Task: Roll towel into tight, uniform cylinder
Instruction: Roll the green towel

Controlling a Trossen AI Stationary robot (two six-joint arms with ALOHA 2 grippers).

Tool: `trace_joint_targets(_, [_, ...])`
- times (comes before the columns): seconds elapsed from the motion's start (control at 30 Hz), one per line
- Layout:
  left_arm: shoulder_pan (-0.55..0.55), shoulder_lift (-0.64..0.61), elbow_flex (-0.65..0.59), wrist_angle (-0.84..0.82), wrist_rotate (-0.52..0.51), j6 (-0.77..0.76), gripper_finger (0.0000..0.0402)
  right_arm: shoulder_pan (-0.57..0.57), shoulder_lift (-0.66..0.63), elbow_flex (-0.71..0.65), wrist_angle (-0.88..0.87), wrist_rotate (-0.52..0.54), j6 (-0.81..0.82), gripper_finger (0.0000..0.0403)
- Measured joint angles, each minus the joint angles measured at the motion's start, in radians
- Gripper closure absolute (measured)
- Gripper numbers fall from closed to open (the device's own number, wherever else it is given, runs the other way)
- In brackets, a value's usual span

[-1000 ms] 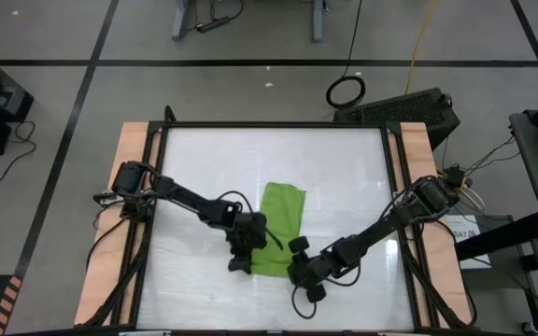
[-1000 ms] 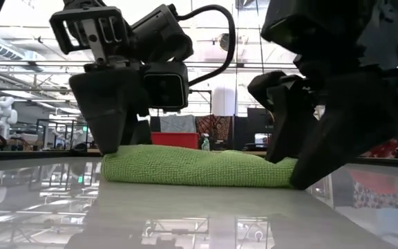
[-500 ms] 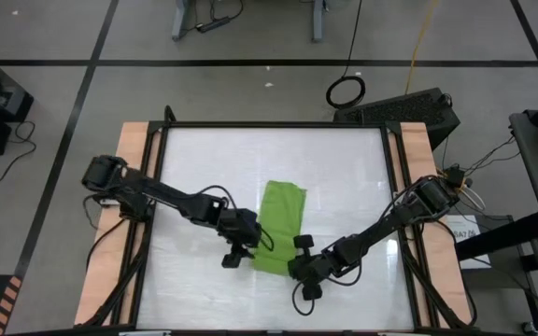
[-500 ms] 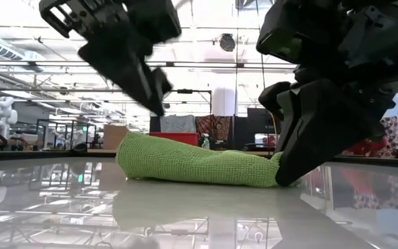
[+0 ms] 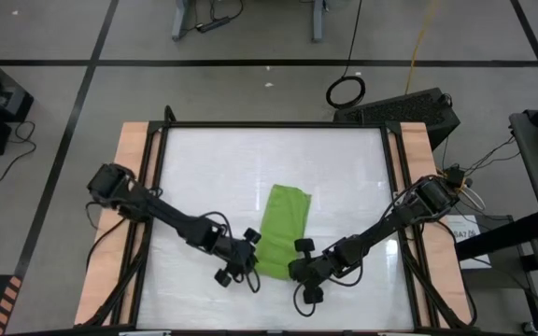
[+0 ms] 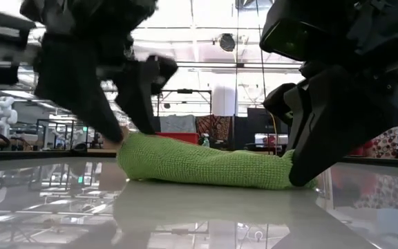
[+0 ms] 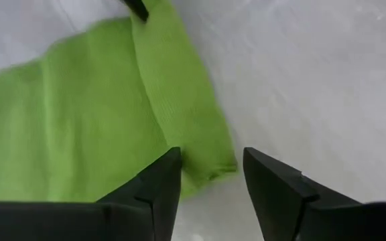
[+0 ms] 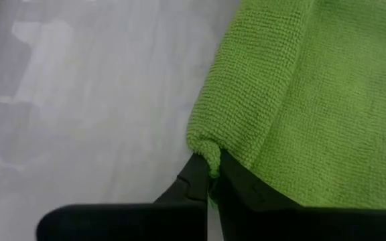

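Towel lies folded as a strip toward the worktop's near edge in the high view. Low view: its near edge lies on the worktop. Left wrist view: left gripper spread beside one corner. Right wrist view: right gripper clenched on the other.

A glossy white table with wooden side strips is seen; one green towel is laid flat on it, nearer the front edge, slightly right of middle.
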Motion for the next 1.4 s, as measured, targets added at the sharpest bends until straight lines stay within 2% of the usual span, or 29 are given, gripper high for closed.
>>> trace_joint_targets(0.23, [0.001,0.038,0.001,0.056,0.002,0.023,0.0176,0.0,0.0,0.0,0.012,-0.002,0.023,0.0402])
trace_joint_targets(0.37, [-0.001,0.058,-0.001,0.051,0.038,0.031,0.017,0.0,0.0,0.0,0.013,-0.001,0.047,0.0403])
trace_joint_targets(0.7, [-0.007,0.099,-0.004,0.062,0.016,0.022,0.0236,0.0,0.0,0.0,0.017,0.001,0.085,0.0403])
trace_joint_targets(0.9, [-0.004,0.111,-0.004,0.088,0.031,0.001,0.033,0.0,0.0,0.0,0.024,-0.023,0.113,0.0403])
trace_joint_targets(0.97, [0.005,0.112,-0.004,0.097,0.058,-0.031,0.0369,0.001,-0.001,0.0,0.021,-0.025,0.128,0.0403])
trace_joint_targets(1.03, [0.019,0.113,-0.004,0.105,0.087,-0.078,0.0388,0.005,-0.009,0.0,0.012,-0.025,0.13,0.0402])
trace_joint_targets(1.27, [0.118,0.116,-0.005,0.18,0.382,-0.316,0.0389,0.028,-0.063,0.0,-0.085,-0.016,0.158,0.0402])
trace_joint_targets(1.4, [0.174,0.116,-0.004,0.181,0.498,-0.472,0.039,0.032,-0.08,0.0,-0.108,-0.018,0.245,0.0396])
